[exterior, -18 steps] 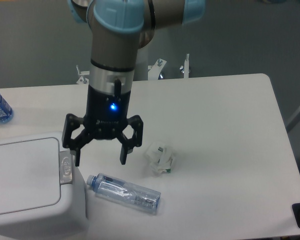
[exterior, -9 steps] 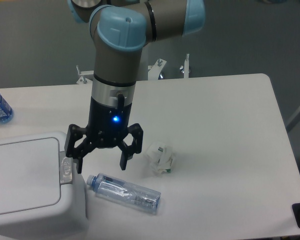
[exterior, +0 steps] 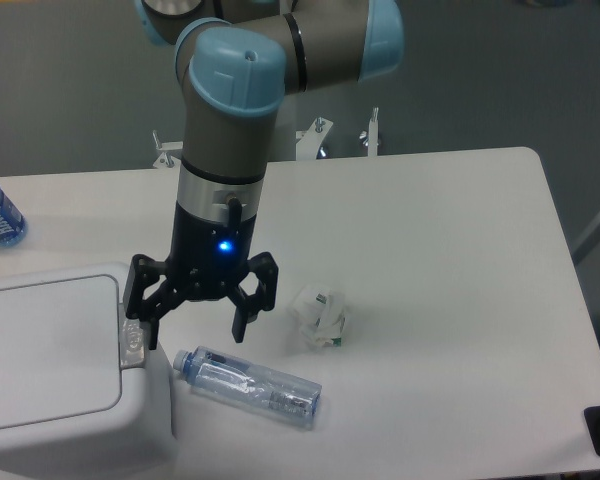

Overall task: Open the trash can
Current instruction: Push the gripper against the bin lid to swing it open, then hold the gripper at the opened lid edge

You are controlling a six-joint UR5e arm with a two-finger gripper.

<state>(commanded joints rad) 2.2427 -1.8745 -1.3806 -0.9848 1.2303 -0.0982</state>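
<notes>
No text is legible; bottle label (exterior: 282, 396) print is too blurred.

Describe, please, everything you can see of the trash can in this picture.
The trash can is a large light-grey bin, plastic by its look, boxy with rounded corners, standing at the table's near left corner and cut off by the picture's left and bottom edges. Its flat rectangular lid lies closed. A small silvery oval push-button sits on the rim at the lid's right side. The open tool has one finger over that button; contact cannot be judged. A clear bottle lies close beside its right wall.
</notes>
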